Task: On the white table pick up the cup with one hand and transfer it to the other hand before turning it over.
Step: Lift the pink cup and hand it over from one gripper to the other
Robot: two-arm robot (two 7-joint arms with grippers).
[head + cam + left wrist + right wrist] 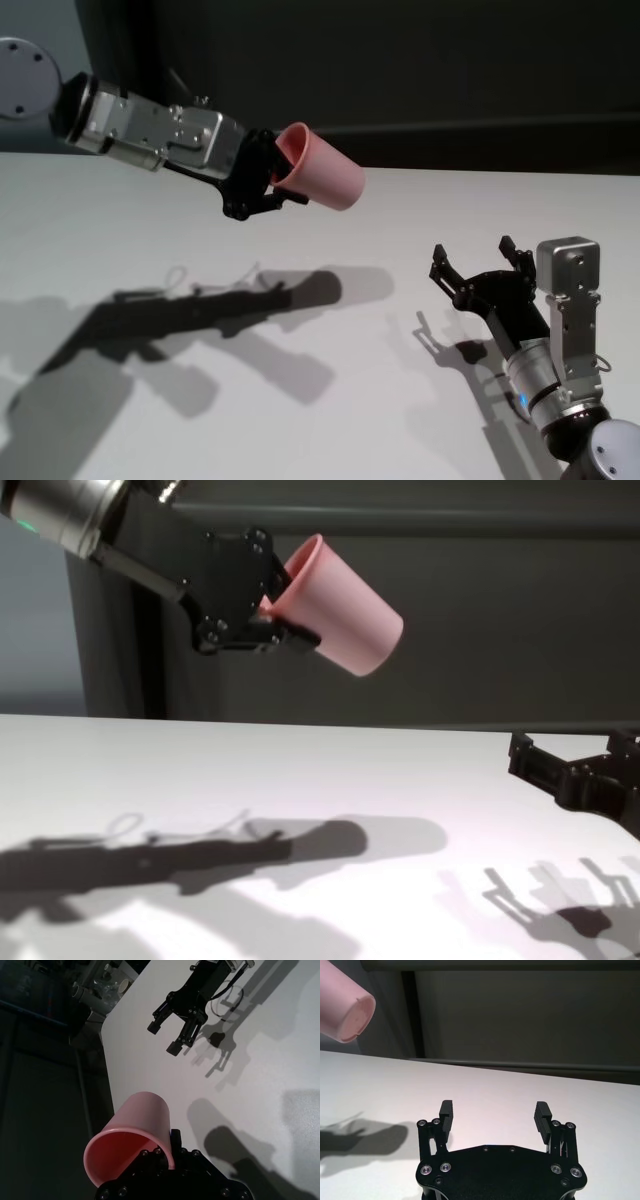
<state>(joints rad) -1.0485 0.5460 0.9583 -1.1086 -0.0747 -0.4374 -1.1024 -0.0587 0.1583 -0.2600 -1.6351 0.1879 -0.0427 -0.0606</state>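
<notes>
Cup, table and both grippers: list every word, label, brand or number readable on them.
None readable.
cup: plain pink, unmarked.
white table: blank.
left gripper, shut on the cup's rim: no lettering shows.
right gripper, open: only screws, no lettering.

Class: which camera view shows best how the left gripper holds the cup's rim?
The left wrist view: the left gripper pinches the cup by its rim. Head and chest views show it side-on; the right wrist view shows only its base.

Cup (322,168) held aloft in the left end effector (262,180), above the desk (120,230); right end effector (478,268) lower, to its right, well apart.
</notes>
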